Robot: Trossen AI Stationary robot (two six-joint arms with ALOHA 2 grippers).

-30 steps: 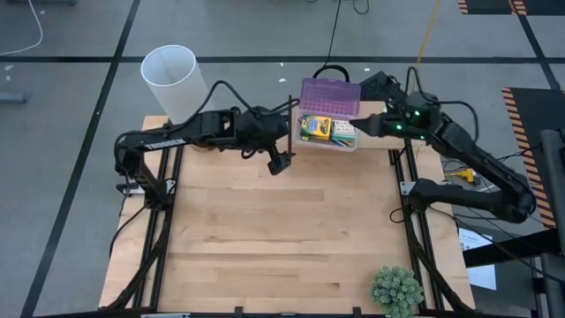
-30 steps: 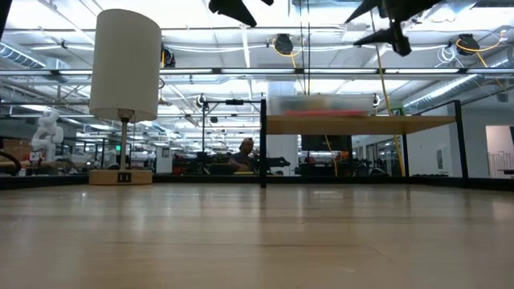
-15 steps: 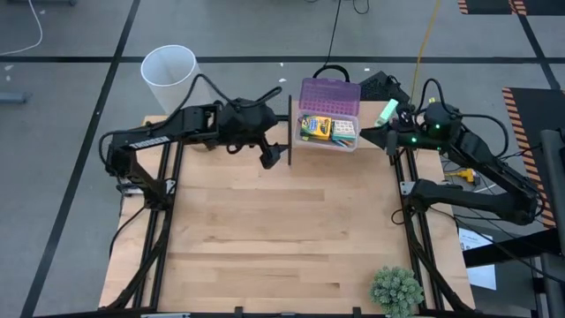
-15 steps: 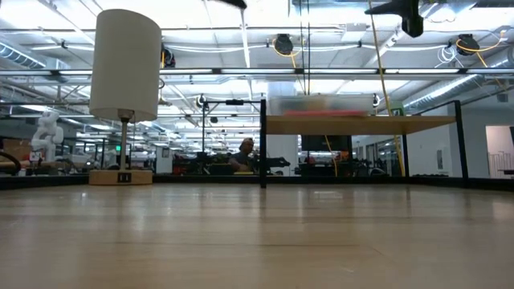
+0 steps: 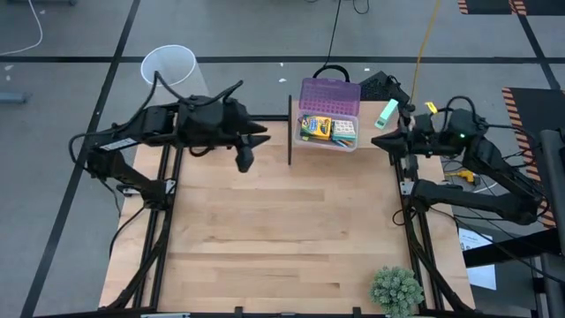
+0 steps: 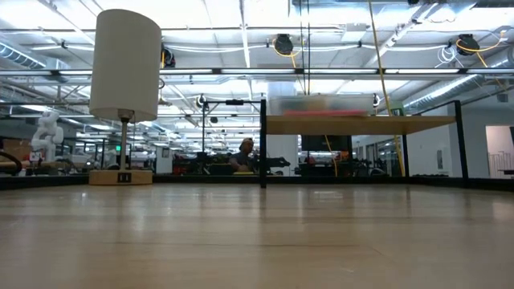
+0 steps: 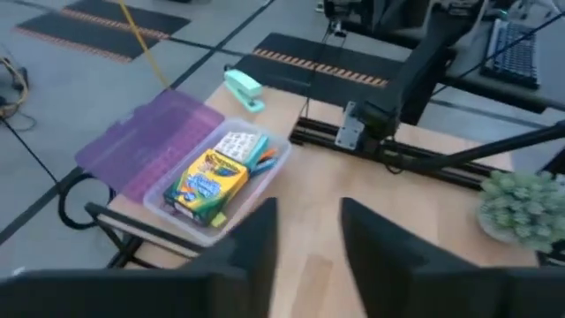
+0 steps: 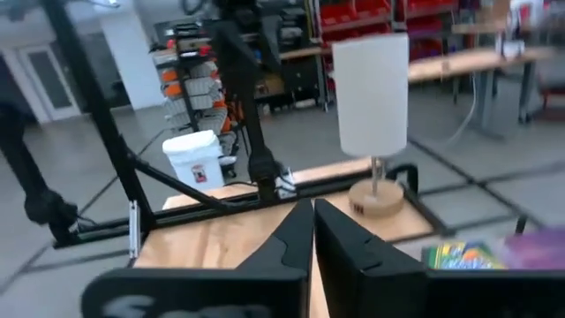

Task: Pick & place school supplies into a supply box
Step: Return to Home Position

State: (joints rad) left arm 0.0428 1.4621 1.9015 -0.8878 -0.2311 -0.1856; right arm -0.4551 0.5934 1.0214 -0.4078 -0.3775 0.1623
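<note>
Spanning most of the high view, a pale wooden tabletop [image 5: 282, 238] is seen on a dark metal frame, set on a grey floor crossed by dark lines. At about ten o'clock, on the tabletop's far-left corner, a white cylinder lamp shade [image 5: 169, 72] stands; in the low view it is shown on a thin stem with a wooden base. The left claw [image 5: 244, 157] is held over the tabletop near eleven o'clock, its two fingers parted with a clear gap between them and nothing gripped, as the left wrist view shows. A thin black post [image 5: 290, 132] stands upright between that claw and the supply box [image 5: 328, 119], which sits at twelve o'clock on the far edge, its purple lid [image 5: 329, 95] swung open. Inside it a green-yellow crayon box [image 5: 315, 128] lies, with other small supplies beside it that cannot be told apart. The right claw [image 5: 385, 141] is held near one o'clock, just off the box's right side; its fingers are pressed together on nothing in the right wrist view. A small green potted plant [image 5: 395, 289] sits at five o'clock. In the low view, a bright room with ceiling lights and shelving is seen beyond the bare wood.
</note>
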